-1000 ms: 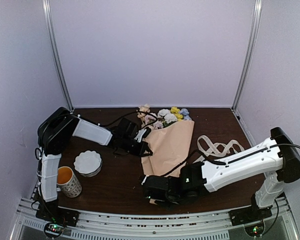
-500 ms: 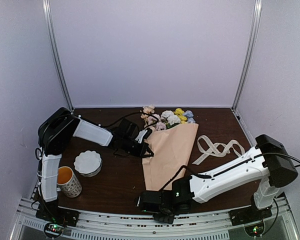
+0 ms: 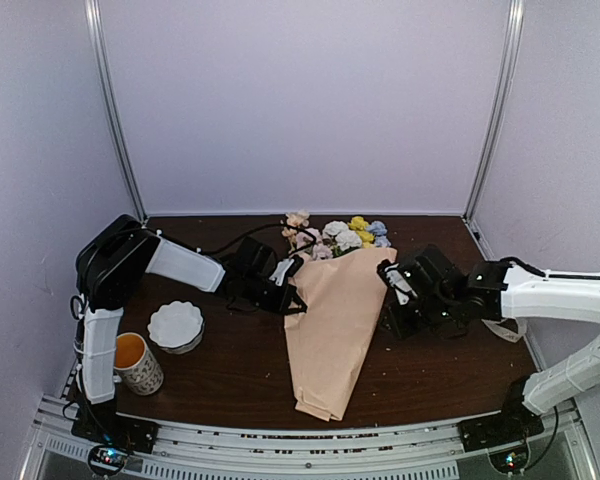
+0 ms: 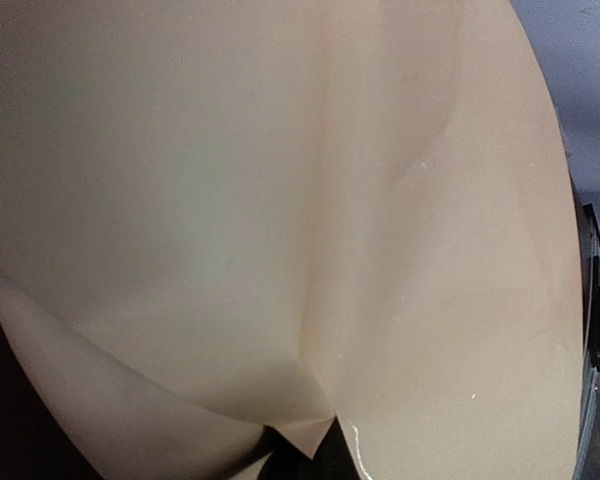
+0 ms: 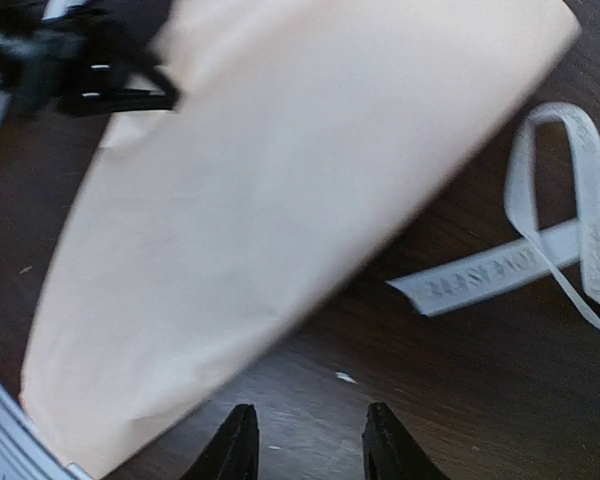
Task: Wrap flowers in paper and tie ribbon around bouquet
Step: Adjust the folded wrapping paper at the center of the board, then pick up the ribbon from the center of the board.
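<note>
The bouquet lies on the table: pastel flowers (image 3: pixel 338 236) stick out of the far end of a cone of peach-tan paper (image 3: pixel 335 310) whose tip points at the near edge. My left gripper (image 3: pixel 294 298) is shut on the paper's left edge; in the left wrist view the paper (image 4: pixel 280 200) fills the picture and hides the jaws. My right gripper (image 3: pixel 390 322) hovers just right of the cone, open and empty (image 5: pixel 310 445) over bare table. The cream ribbon (image 5: pixel 540 250) with printed lettering lies looped to the right of the paper (image 5: pixel 280 200); in the top view my right arm covers most of it.
A white scalloped bowl (image 3: pixel 176 326) and a cup with an orange inside (image 3: pixel 137 362) stand at the front left. Metal rails (image 3: pixel 280 425) run along the near edge. Upright frame posts stand at the back corners.
My right gripper opened at the cone's tip near the front edge, then swung back and right to beside the bouquet. The cone's tip now lies free. The left arm has not moved.
</note>
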Motion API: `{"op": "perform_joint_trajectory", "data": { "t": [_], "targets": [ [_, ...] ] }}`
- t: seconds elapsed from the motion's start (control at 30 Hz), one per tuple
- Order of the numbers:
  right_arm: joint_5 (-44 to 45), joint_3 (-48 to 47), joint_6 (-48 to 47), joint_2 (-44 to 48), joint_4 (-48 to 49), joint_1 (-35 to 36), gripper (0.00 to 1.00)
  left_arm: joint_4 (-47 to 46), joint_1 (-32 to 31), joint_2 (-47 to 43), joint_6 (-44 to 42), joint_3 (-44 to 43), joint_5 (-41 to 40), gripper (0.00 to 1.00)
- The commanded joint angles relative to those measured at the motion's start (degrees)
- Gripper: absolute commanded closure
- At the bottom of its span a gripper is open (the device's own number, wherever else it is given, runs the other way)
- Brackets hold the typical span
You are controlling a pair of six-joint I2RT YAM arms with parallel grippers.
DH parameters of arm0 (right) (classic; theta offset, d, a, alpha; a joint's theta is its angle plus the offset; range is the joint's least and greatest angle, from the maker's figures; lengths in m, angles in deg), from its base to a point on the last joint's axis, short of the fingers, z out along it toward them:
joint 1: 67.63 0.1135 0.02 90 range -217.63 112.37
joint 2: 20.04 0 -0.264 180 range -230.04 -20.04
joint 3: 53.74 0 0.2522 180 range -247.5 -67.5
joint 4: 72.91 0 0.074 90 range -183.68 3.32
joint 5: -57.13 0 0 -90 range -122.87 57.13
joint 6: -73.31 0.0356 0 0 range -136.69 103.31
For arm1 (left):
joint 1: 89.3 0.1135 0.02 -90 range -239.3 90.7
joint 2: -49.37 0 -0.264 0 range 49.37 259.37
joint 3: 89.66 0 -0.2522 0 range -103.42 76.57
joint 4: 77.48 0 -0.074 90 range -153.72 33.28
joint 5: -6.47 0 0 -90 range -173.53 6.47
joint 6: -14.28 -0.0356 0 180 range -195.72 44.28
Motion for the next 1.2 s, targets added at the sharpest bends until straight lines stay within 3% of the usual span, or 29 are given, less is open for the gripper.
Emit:
{"op": "perform_joint_trajectory", "data": {
  "t": [0.0,0.1,0.23,0.4,0.57,0.7,0.87,1.17],
  "targets": [
    [1.4,2.8,0.2,0.8,-5.4,-12.8,0.6,4.3,1.6,2.0,-1.7,1.6,-5.7,1.0],
    [-1.5,0.4,-3.8,-3.4,-4.3,-20.6,0.57,4.2,1.6,2.0,-1.6,1.8,-5.7,1.0],
    [-4.5,-5.2,-8.9,-13.4,-5.2,-25.6,0.55,4.0,1.6,2.0,-1.6,2.1,-5.5,1.0],
    [-1.5,-14.3,-13.0,-25.3,-9.3,-26.0,0.55,4.5,1.6,2.0,-2.4,2.1,-5.8,1.0],
    [-0.2,-19.7,-14.4,-31.5,-10.8,-26.0,0.55,4.6,1.6,2.2,-2.7,1.8,-5.9,1.0],
    [-1.5,-22.4,-15.2,-33.6,-11.3,-25.8,0.57,5.2,1.6,2.5,-3.4,1.2,-5.9,1.0],
    [-6.1,-25.6,-15.6,-36.9,-15.3,-25.9,0.7,6.1,1.6,2.5,-4.1,0.6,-6.1,1.0],
    [-2.4,-29.6,-17.2,-32.0,-19.3,-26.0,0.69,6.4,1.6,2.5,-4.4,0.5,-5.7,1.0]
  ]
}}
